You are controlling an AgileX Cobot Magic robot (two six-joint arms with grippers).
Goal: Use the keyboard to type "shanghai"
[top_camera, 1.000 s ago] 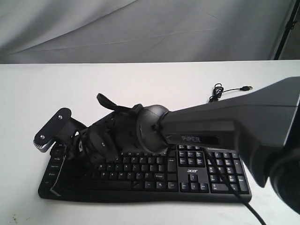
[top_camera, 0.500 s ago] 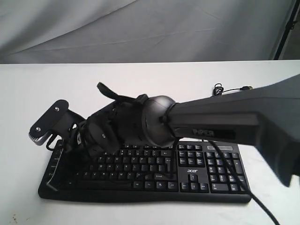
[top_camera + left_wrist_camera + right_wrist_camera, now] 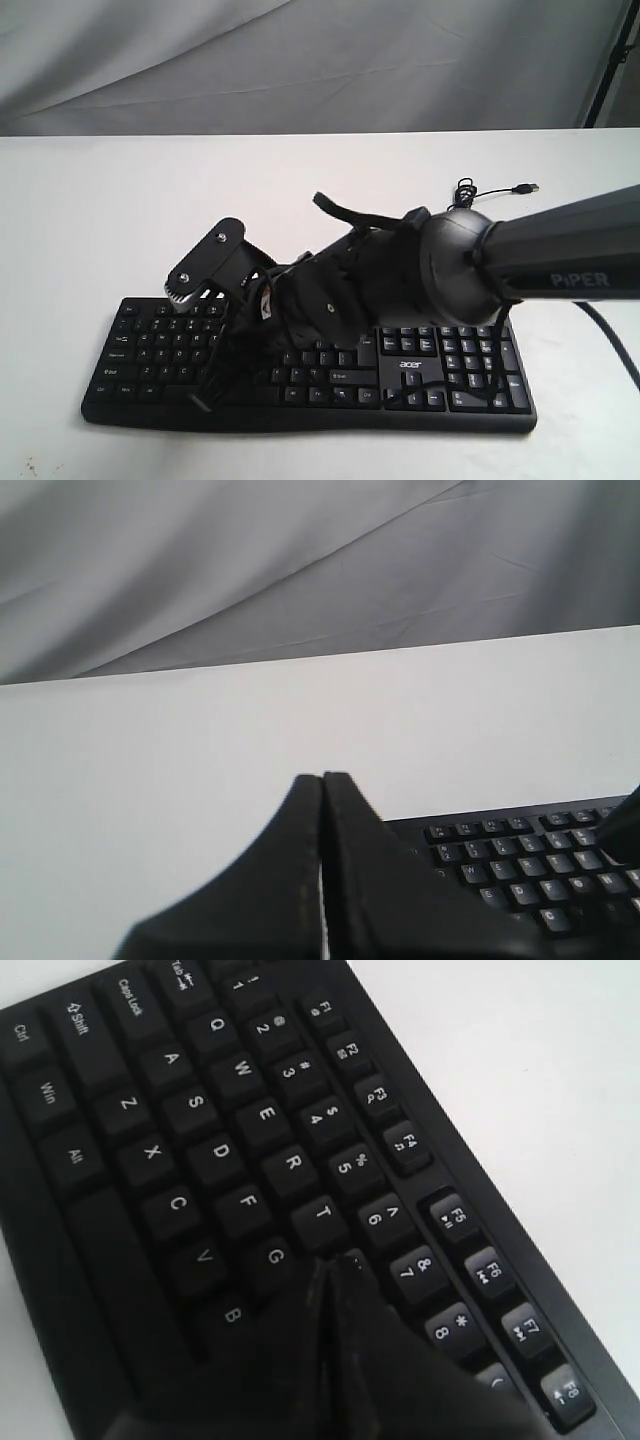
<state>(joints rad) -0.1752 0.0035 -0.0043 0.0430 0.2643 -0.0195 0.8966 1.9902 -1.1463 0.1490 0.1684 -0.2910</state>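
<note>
A black Acer keyboard point(image 3: 410, 365) lies across the lower centre of the exterior frame on a white table point(image 3: 100, 200), its USB cable point(image 3: 470, 192) coiled at upper right. The right arm reaches across it from the right edge. In the right wrist frame, the right gripper point(image 3: 330, 1263) has its fingers pressed flat together into a single point. That point sits at lower centre just beside the G key point(image 3: 275, 1255) and below the T key point(image 3: 322, 1213), hiding the key beneath, so whether it is touching cannot be told. The left gripper point(image 3: 322, 778), fingers likewise closed on nothing, hangs at the bottom centre of its own frame. It is off the keyboard's edge, with the keys at lower right. The step looks like a single-letter press, probably H. Doing it well calls for centring the joined tip on that one keycap, descending straight, pressing briefly and lifting clear. A slanted or lingering touch risks catching G or Y, or repeating the letter.
</note>
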